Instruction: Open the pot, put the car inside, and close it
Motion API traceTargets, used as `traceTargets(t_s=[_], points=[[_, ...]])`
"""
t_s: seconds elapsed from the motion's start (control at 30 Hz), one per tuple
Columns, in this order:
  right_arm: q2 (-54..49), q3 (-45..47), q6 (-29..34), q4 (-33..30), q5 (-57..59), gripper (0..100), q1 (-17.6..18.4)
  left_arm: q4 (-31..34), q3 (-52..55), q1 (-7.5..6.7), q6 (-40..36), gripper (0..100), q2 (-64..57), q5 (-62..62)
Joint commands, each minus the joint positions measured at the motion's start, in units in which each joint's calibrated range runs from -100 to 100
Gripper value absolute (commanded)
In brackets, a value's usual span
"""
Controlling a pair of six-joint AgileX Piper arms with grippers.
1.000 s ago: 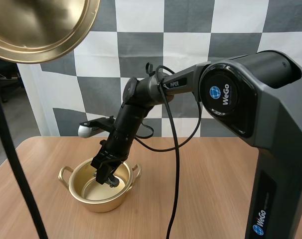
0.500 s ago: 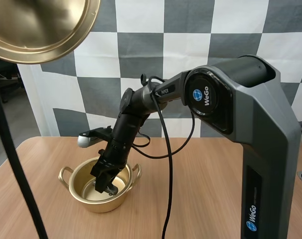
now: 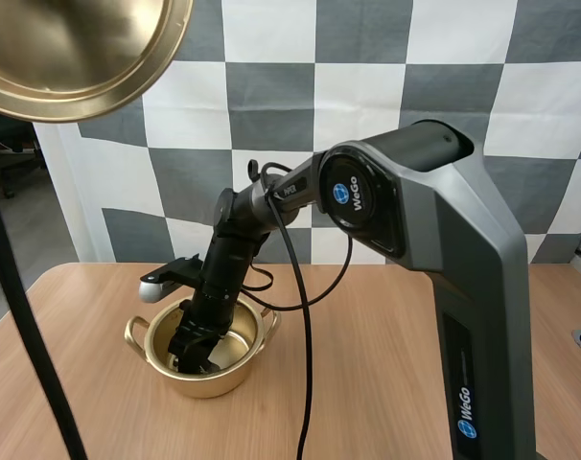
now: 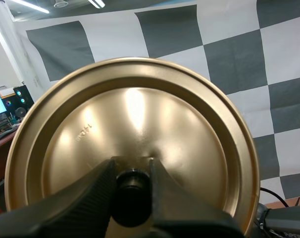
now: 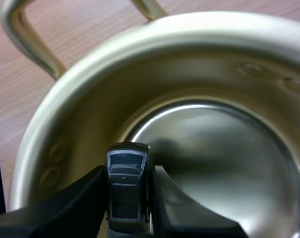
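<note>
The lid hangs high, close to the high camera. The left gripper has its fingers drawn in narrowly on the lid's black knob, pinching it from both sides. Farther out, the pot stands open on the table, toward its left end. The right gripper reaches down inside the pot. Its fingers are parted only by the car's width and grip the dark car by its sides. The car is below the rim, near the pot's wall. I cannot tell whether the car touches the bottom.
</note>
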Motion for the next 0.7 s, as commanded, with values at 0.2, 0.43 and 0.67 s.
traceTargets(t_s=[0.2,0.43,0.67], points=[[0.09,-0.19,0.06,0.15,-0.23,0,0.02,-0.10,-0.01,0.03,-0.01,0,-0.17,0.06],[0.09,-0.19,0.06,0.15,-0.23,0,0.02,-0.10,-0.01,0.03,-0.01,0,-0.17,0.06],[0.09,-0.19,3.97,-0.45,-2.81,0,0.02,-0.10,-0.01,0.03,-0.01,0,-0.17,0.06]])
